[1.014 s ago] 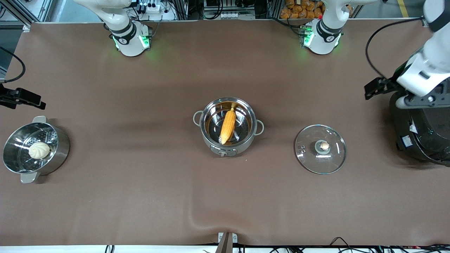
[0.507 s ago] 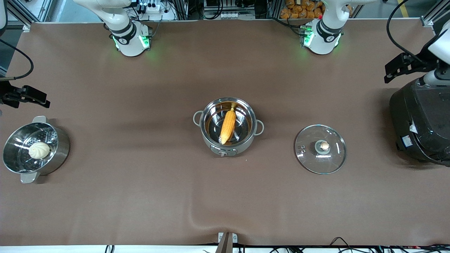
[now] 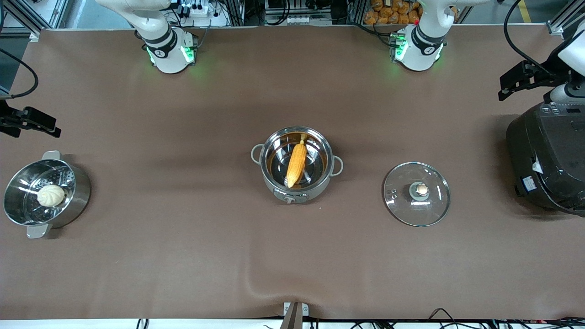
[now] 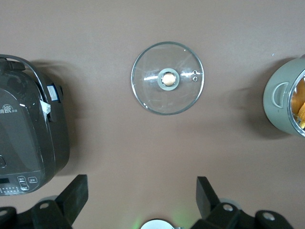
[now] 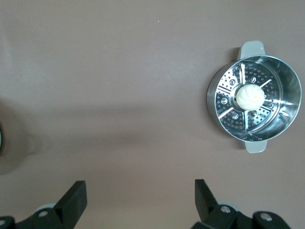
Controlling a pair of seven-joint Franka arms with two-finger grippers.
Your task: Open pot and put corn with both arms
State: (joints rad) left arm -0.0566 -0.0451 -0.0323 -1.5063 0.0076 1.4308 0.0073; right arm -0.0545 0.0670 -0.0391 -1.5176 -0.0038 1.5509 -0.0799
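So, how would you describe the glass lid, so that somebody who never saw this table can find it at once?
Start at the steel pot in the middle of the table, which stands open with the corn inside. Go toward the left arm's end, where the black rice cooker stands; the glass lid lies flat on the cloth between them. It is the only transparent thing, a round disc with a copper-coloured knob at its centre.

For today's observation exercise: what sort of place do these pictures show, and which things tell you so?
Probably a robotics lab set up as a mock kitchen: cookware such as the pot on a brown-covered table, with cables and framing along its edge.
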